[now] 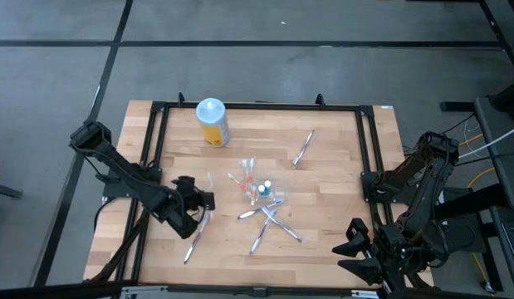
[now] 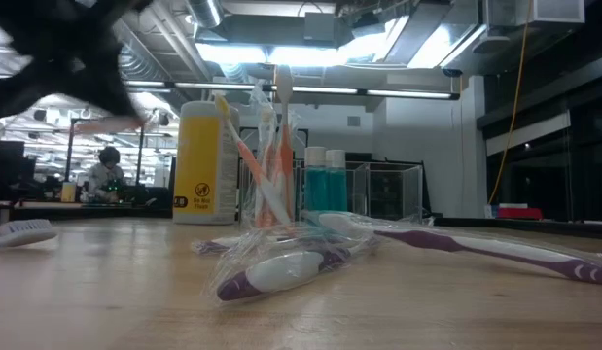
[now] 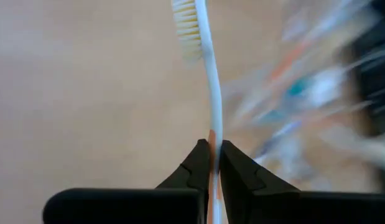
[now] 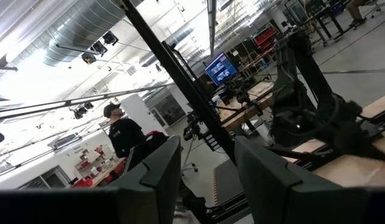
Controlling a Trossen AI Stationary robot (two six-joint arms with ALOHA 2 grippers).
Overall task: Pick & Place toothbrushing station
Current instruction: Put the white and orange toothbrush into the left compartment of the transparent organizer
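The left tool (image 3: 215, 163) is clamped on a whitish brush (image 3: 204, 68), gripping the handle low down so the bristle head sticks well out past the fingers. In the high view this tool (image 1: 197, 204) sits near the worktop's (image 1: 340, 166) left edge, toward the front, with the cup (image 1: 261, 191) of upright brushes well to its right, near the middle. More brushes (image 1: 269, 224) lie scattered just in front of the cup, and a yellow bottle (image 1: 212, 123) stands near the back edge.

The step appears to be carrying the held brush to the cup. To do it well, the arm should probably lift clear of the loose brushes, tip the brush upright, and lower it slowly, since the light cup could topple from a sideways knock.

The right tool (image 4: 204, 180) waits off the front right corner, fingers apart.
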